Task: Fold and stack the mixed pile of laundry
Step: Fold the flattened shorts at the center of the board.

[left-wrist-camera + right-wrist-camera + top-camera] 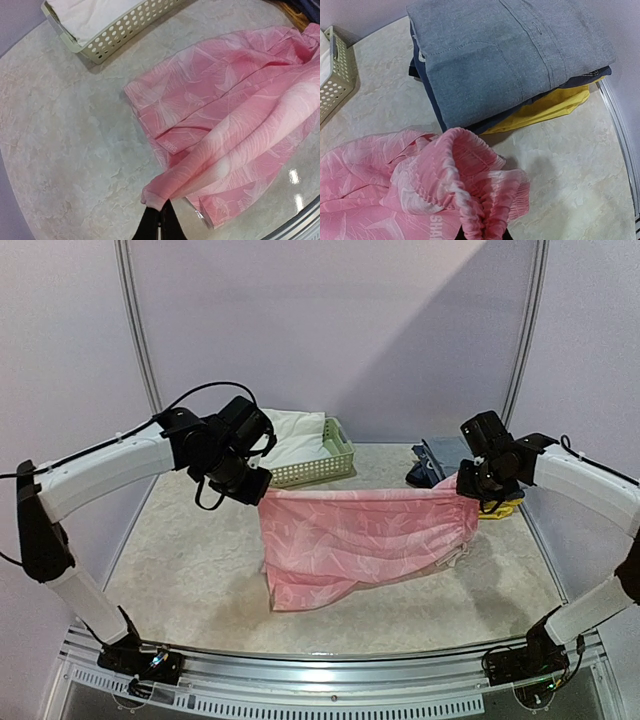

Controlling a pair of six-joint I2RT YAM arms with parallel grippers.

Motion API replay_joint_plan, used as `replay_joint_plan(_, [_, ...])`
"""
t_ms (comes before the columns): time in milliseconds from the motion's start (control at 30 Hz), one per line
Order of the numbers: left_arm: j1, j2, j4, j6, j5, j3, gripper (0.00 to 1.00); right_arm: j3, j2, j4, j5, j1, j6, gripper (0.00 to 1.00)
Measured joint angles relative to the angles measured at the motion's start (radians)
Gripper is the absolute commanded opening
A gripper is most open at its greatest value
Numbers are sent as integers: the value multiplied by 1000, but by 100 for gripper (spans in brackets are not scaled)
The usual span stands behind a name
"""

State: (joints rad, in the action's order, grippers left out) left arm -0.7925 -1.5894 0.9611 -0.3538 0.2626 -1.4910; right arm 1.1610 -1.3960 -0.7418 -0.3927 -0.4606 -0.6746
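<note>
A thin pink garment hangs stretched between both arms above the table, its lower part resting on the surface. My left gripper is shut on its left corner, and the black fingers pinch a bunched fold of the pink garment. My right gripper is shut on the elastic waistband at the right end; the gathered pink garment covers the fingertips in the right wrist view. A white garment lies in the basket at the back.
A pale green lattice basket stands at the back, left of centre, also seen as the basket in the left wrist view. Folded grey-blue clothes over a yellow piece sit at the back right, as the folded stack.
</note>
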Motion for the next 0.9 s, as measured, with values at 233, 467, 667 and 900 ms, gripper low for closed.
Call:
replay_joint_plan(233, [68, -188, -3, 63, -45, -149, 0, 64, -138, 33, 30, 52, 34, 0])
replay_joint_plan(467, [134, -348, -3, 98, -53, -256, 0, 124, -277, 69, 65, 82, 61, 0])
replay_joint_plan(667, [169, -415, -3, 107, -46, -270, 0, 178, -368, 89, 97, 95, 83, 0])
replay_joint_plan(900, [203, -476, -31, 113, -44, -297, 0, 243, -447, 111, 119, 95, 98, 22])
